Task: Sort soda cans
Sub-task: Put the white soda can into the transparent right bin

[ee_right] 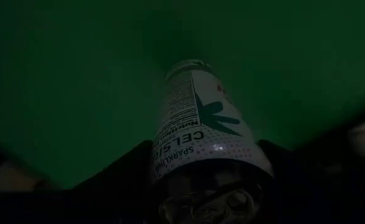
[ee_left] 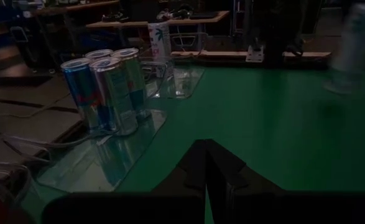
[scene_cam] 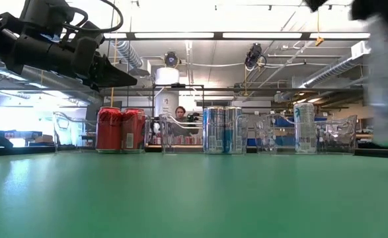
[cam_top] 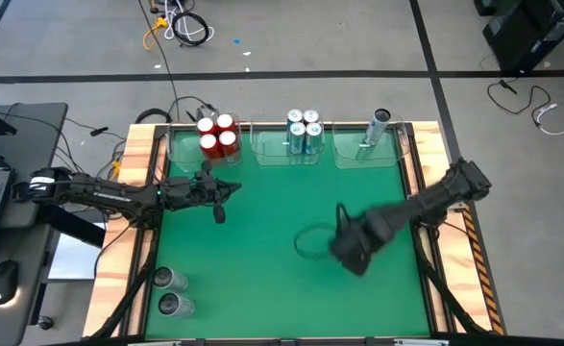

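Green mat (cam_top: 262,259), high view: red cans (cam_top: 217,135), blue-and-white cans (cam_top: 304,133), one grey can (cam_top: 379,125) in clear bins (cam_top: 358,154) at far edge; two grey cans (cam_top: 171,291) near left corner. Left gripper (cam_top: 220,213) beside red cans. Left wrist view: fingers (ee_left: 198,163) pressed together, empty. Right wrist view: right gripper (ee_right: 213,180) clamps a white can (ee_right: 198,115) over bare mat.

reds (cam_top: 217,135) far-left bin | blues (cam_top: 304,132) middle | greys (cam_top: 173,291) near-left corner
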`<state>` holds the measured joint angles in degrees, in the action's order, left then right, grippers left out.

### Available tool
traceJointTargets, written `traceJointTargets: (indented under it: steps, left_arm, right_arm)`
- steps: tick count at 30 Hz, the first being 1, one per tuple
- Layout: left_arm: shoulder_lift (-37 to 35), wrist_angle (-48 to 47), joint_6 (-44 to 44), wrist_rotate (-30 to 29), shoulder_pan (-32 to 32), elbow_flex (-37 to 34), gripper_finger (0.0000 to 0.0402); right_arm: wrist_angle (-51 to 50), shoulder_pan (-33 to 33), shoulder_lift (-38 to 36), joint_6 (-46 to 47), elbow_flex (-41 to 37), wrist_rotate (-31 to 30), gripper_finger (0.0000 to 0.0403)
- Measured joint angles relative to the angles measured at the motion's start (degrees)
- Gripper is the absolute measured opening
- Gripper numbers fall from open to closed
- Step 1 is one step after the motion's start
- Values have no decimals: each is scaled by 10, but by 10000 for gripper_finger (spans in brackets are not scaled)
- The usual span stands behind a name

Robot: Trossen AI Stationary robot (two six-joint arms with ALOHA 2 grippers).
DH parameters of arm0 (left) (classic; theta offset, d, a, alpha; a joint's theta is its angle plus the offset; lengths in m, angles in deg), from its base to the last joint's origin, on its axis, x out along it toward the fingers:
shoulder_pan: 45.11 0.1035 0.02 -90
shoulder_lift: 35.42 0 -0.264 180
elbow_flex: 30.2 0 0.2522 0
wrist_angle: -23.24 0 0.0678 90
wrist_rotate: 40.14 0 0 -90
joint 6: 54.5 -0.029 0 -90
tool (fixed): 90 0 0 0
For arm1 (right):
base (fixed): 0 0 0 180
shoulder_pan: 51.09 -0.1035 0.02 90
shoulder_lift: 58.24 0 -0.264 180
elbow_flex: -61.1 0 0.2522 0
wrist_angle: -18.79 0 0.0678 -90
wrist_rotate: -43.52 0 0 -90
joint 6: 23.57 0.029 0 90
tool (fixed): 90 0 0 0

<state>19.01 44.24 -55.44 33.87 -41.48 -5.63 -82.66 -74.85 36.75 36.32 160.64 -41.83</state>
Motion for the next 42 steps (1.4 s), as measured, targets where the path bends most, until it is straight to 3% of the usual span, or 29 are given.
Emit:
traceJointTargets:
  steps: [2, 11, 24, 32, 42]
  left_arm:
    - [0, 0, 0, -4, 0, 0, 5]
    - [0, 0, 10, -5, 0, 0, 5]
    - [0, 0, 11, -5, 0, 0, 5]
    - [0, 0, 12, -5, 0, 0, 5]
    - [0, 0, 12, -5, 0, 0, 5]
  right_arm:
    - [-34, 48, -7, -63, 15, -35, 245]
    - [-17, 266, -19, -324, 123, -144, 245]
    - [-2, 544, -3, -541, 191, -215, 245]
    - [38, 635, 68, -626, 191, -208, 245]
    - [49, 678, 158, -661, 191, -200, 245]
